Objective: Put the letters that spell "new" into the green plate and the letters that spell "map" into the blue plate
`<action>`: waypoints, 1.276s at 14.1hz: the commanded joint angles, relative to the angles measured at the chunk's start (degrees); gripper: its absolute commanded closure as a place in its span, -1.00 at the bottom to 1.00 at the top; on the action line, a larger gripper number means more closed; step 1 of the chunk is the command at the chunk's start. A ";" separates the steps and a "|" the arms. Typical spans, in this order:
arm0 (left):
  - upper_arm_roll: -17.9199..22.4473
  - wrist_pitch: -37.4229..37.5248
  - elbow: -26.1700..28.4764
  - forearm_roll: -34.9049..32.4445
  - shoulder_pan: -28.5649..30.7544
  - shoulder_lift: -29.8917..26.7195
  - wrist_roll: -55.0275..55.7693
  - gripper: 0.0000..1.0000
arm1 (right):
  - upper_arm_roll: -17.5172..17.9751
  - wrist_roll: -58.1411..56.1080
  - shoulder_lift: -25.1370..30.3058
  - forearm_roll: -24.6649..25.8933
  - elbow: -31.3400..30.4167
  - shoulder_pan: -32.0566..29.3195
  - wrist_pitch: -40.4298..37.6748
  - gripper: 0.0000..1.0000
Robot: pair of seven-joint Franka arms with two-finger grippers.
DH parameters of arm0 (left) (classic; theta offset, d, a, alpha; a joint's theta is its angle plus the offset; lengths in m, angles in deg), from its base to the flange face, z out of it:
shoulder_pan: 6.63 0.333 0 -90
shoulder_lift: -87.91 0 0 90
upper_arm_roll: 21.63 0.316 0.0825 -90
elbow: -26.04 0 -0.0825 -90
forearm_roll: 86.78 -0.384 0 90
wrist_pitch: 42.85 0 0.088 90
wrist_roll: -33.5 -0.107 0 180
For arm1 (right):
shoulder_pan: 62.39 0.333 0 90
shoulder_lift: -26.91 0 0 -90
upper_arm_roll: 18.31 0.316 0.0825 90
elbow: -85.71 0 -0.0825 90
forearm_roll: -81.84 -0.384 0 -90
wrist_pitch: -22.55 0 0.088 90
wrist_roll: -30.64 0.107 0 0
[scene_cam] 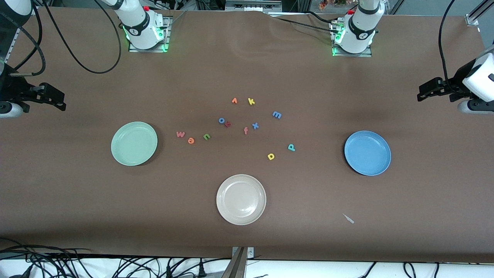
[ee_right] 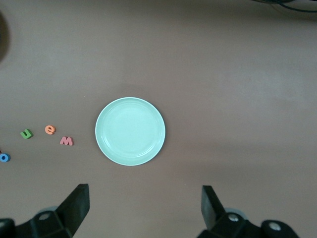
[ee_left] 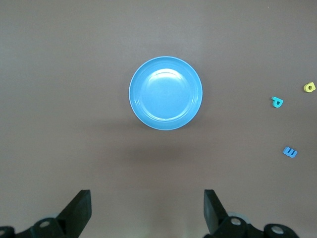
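The pinkish-red "w" (scene_cam: 180, 134), orange "e" (scene_cam: 190, 140) and green "n" (scene_cam: 207, 136) lie in a row beside the green plate (scene_cam: 134, 143). The blue "m" (scene_cam: 276, 114), yellow "a" (scene_cam: 271, 156) and teal "p" (scene_cam: 291, 147) lie nearer the blue plate (scene_cam: 367, 153). Both plates hold nothing. My right gripper (ee_right: 143, 206) hangs open high above the green plate (ee_right: 130, 131), at the right arm's end of the table (scene_cam: 58, 99). Just as high, my left gripper (ee_left: 147, 208) stands open above the blue plate (ee_left: 165, 92), at the left arm's end (scene_cam: 422, 94).
A cream-white plate (scene_cam: 241, 199) sits nearest the front camera. Mid-table lie other letters: blue "o" (scene_cam: 221, 120), salmon "f" (scene_cam: 246, 131), blue "x" (scene_cam: 255, 125), orange "v"-like letter (scene_cam: 234, 100), yellow "k" (scene_cam: 251, 101). A small pale scrap (scene_cam: 348, 218) lies near the front edge.
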 commanded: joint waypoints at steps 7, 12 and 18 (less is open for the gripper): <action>-0.02 0.56 0.17 0.51 0.14 -0.61 -1.06 -1.00 | 0.05 0.17 0.18 -0.07 0.64 -0.23 -1.76 -1.00; -0.02 0.56 0.17 0.43 0.14 -0.61 -1.06 -1.00 | 0.13 0.00 0.10 -0.07 0.55 -0.23 -1.76 -1.00; -0.02 0.56 0.17 0.51 0.14 -0.61 -1.06 -1.00 | 0.49 -0.18 0.18 -0.07 0.64 0.03 -3.25 -1.00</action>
